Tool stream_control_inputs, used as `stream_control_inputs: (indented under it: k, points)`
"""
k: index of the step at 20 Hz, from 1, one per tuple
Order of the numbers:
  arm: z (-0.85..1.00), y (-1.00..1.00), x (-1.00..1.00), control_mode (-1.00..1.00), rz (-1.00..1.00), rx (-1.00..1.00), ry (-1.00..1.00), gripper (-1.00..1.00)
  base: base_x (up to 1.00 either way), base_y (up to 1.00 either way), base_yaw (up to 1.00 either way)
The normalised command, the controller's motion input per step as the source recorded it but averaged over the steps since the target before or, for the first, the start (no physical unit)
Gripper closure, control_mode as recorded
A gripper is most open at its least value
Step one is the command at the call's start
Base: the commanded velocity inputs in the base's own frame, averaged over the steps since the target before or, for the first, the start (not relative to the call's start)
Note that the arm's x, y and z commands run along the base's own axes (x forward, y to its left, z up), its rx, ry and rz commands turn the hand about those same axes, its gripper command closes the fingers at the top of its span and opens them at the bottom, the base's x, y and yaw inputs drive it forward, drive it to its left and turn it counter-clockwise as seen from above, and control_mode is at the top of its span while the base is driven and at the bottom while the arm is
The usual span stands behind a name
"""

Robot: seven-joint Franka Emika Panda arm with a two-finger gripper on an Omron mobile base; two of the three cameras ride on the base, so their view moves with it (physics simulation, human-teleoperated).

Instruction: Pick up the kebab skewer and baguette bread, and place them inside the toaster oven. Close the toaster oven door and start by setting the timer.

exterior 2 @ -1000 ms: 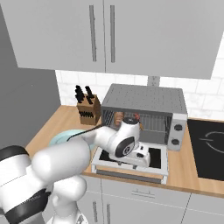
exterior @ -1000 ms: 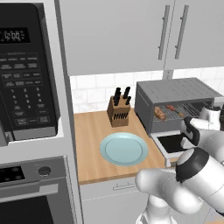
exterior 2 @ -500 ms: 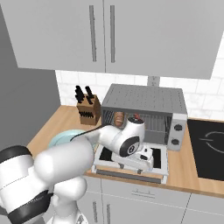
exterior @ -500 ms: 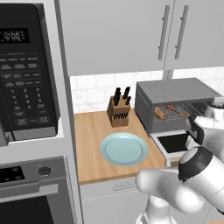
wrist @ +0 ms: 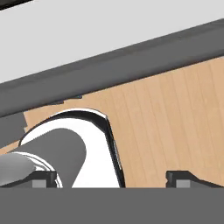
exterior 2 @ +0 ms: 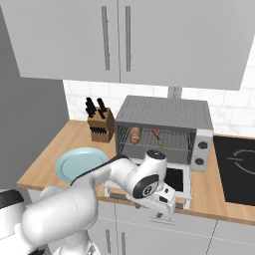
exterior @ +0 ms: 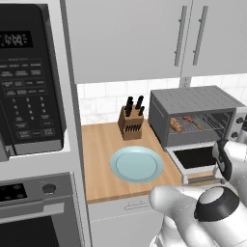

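Observation:
The toaster oven [exterior 2: 164,110] stands on the wooden counter with the toaster oven door [exterior 2: 175,178] dropped flat. On its wire rack lie the baguette bread [exterior 2: 135,133] at the left and the kebab skewer [exterior 2: 157,136] beside it; both also show in the left base view, baguette bread [exterior: 176,125] and kebab skewer [exterior: 189,120]. My gripper [exterior 2: 167,208] hangs low at the door's front edge, below the counter lip. In the hand view the gripper [wrist: 113,178] is open, its fingertips [wrist: 181,177] wide apart with nothing between them.
A pale blue plate [exterior: 136,164] lies left of the oven, with a knife block [exterior: 131,125] behind it. A black microwave [exterior: 29,82] stands at the far left and a dark cooktop [exterior 2: 239,167] right of the oven. A dark grey bar [wrist: 131,61] crosses the hand view.
The hand has come back from over the open door and dropped to its front edge. The jaws have spread wider. Bread and skewer stay on the rack.

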Motion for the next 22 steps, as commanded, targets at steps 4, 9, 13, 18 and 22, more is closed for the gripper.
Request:
stream_control_inputs:
  k: [4,9,13,18,22]
  points:
    - [-0.61,0.00,0.00,-1.00,0.00,-0.01,0.00,-1.00,0.00,0.00,0.00]
    - [-0.45,0.00,0.00,-1.00,0.00,-0.01,-0.04,-1.00,0.00,0.00,0.00]
    - [-0.17,0.02,0.34,-1.00,0.00,0.00,-0.08,-1.00,0.00,0.00,0.00]
    - [0.00,0.02,0.20,-1.00,0.00,0.00,-0.15,-1.00,0.00,0.00,0.00]
    - [0.00,0.05,0.25,-1.00,0.00,0.00,-0.12,-1.00,0.00,0.00,0.00]
